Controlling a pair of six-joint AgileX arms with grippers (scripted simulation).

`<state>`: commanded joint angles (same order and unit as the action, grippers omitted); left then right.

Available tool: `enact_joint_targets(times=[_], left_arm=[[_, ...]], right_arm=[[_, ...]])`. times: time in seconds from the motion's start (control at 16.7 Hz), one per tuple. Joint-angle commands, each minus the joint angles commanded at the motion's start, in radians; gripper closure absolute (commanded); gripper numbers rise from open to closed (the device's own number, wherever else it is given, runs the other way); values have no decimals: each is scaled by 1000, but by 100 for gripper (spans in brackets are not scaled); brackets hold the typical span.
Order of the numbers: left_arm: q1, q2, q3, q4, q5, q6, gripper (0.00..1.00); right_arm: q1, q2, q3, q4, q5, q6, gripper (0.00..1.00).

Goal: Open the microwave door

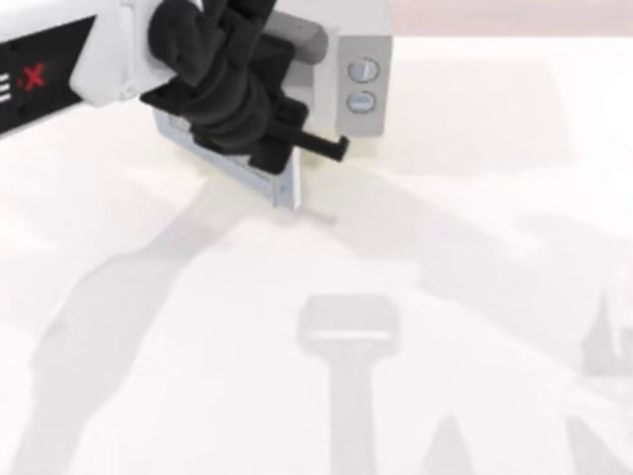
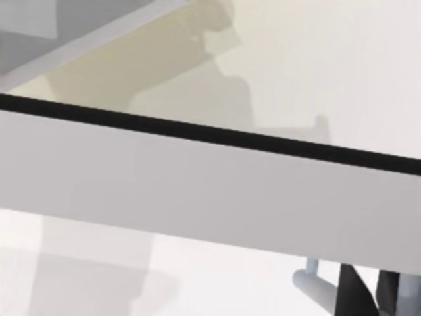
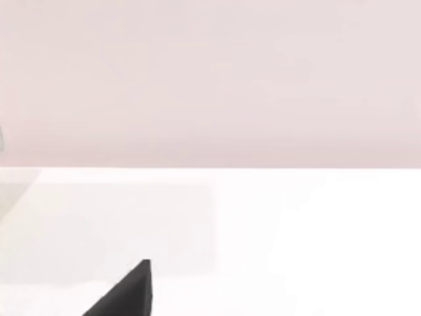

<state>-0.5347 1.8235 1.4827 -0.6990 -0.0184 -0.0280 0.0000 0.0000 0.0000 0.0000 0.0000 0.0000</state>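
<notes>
Microwave: top centre of the top view, knob panel facing down-frame.
Microwave door: swung out partly open, free edge pointing down-frame, just left of the knobs.
Left gripper: upper centre, over the door's free edge; jaw state cannot be told.
Right arm: parked, outside the top view.

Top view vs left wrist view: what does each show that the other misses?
Only the top view: the microwave body with its two knobs, the left arm reaching over it, and the left hand at the free edge of the door, which stands swung out from the front. Only the left wrist view: the door's edge close up as a broad grey band, and the pale handle by a dark finger. Both share the door, the left hand and the table. The right arm is outside the top view.
</notes>
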Motion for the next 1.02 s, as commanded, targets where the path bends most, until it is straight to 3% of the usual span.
enact_joint_targets(times=[1.02], left_arm=[[4,-12,-14,5,19,23,100]], right_arm=[[0,0,0,0,0,0,0]])
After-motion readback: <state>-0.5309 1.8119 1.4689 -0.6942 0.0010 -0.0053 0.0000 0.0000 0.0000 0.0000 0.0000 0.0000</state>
